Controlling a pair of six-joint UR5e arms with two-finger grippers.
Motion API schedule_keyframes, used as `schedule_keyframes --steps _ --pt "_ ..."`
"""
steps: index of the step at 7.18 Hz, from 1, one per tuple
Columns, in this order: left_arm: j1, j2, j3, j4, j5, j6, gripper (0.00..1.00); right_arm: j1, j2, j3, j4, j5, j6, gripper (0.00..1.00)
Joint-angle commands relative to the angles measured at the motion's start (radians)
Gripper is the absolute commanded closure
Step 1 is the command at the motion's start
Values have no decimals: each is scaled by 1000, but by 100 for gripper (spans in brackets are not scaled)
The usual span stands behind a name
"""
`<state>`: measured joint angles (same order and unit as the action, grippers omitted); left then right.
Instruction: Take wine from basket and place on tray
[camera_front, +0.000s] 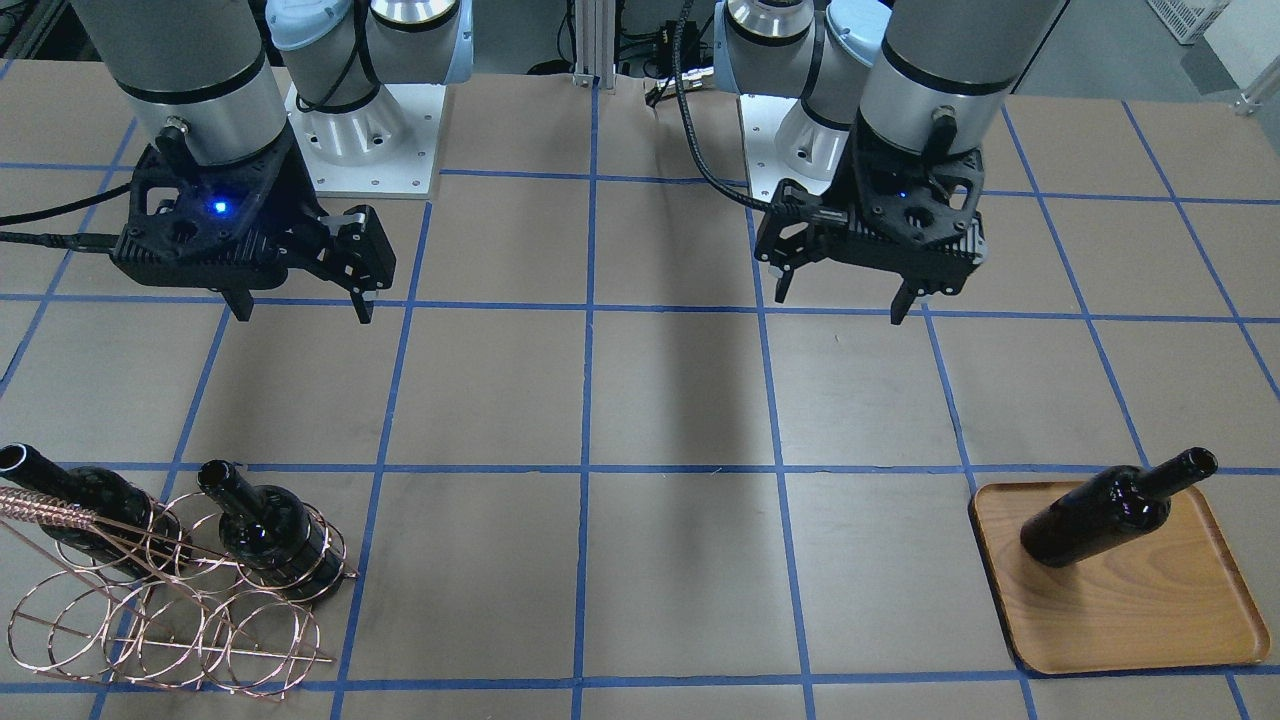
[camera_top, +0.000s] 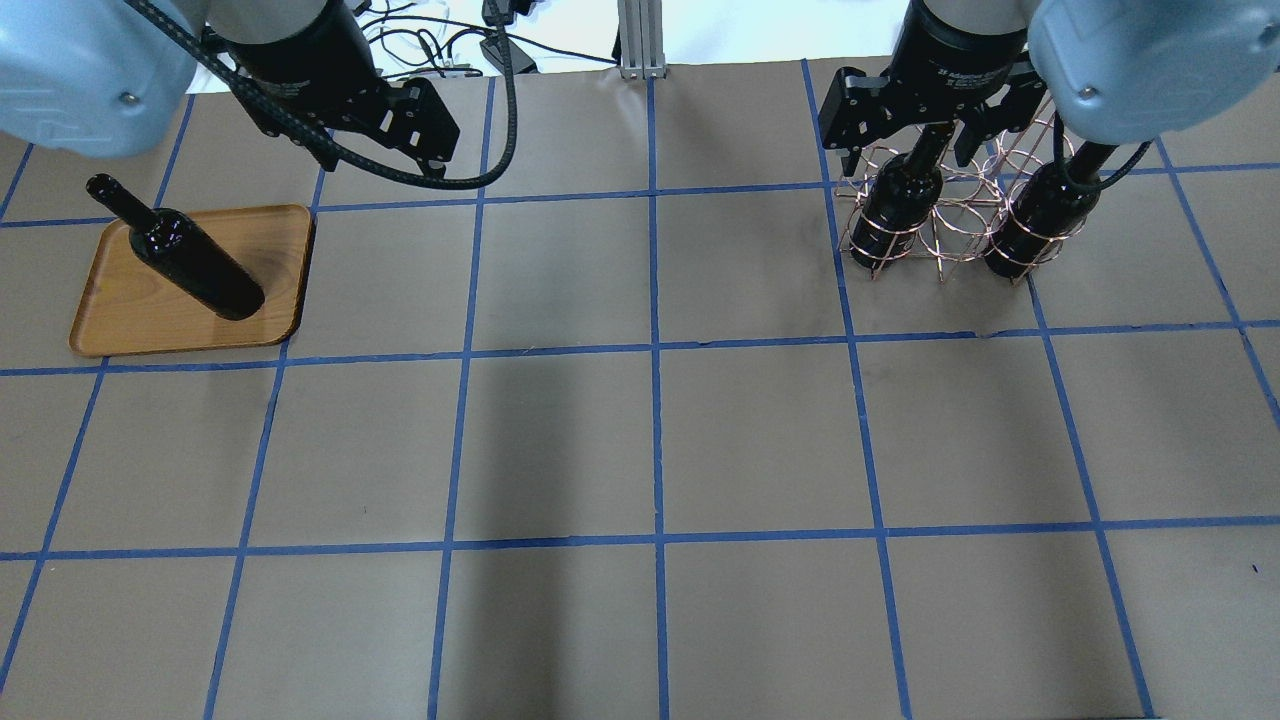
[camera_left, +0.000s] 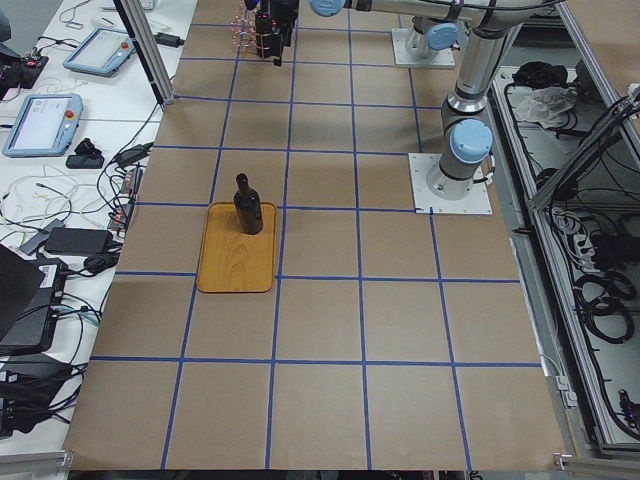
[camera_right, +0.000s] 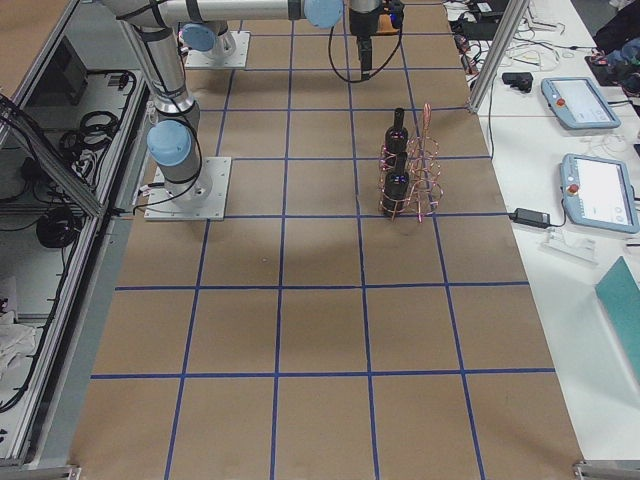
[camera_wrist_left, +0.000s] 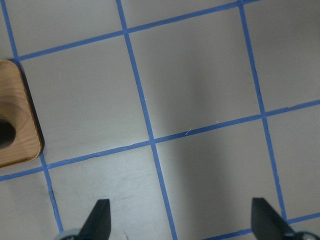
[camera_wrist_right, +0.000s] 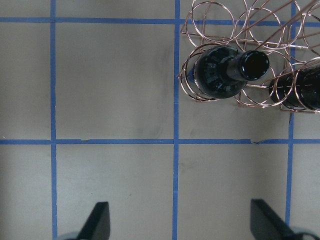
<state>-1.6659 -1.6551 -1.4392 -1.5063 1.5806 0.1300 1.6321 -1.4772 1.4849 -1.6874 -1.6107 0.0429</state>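
Observation:
One near-black wine bottle (camera_front: 1110, 512) stands upright on the wooden tray (camera_front: 1150, 620), also seen in the overhead view (camera_top: 190, 262). Two more bottles (camera_front: 268, 530) (camera_front: 85, 500) stand in the copper wire basket (camera_front: 170, 615). My left gripper (camera_front: 838, 305) is open and empty, above the table beside the tray; its wrist view shows the tray's corner (camera_wrist_left: 15, 125) and spread fingertips (camera_wrist_left: 100, 217). My right gripper (camera_front: 304, 311) is open and empty, above the table short of the basket; its wrist view shows a bottle's mouth (camera_wrist_right: 254, 65) among the loops (camera_wrist_right: 220, 30).
Brown paper with a blue tape grid covers the table (camera_top: 650, 450). The arm bases (camera_front: 370, 140) stand at the robot's side. Pendants and cables lie on the side benches beyond the table's far edge (camera_left: 40, 120).

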Motion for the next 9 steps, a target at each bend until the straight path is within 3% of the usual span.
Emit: schedule_keyframes --steps 1,9 --pt "-23 46 -16 -5 -4 -18 0 0 0 0 0 0 0 0" --pt "-22 80 -58 -23 2 -35 0 0 0 0 0 0 -2 0"
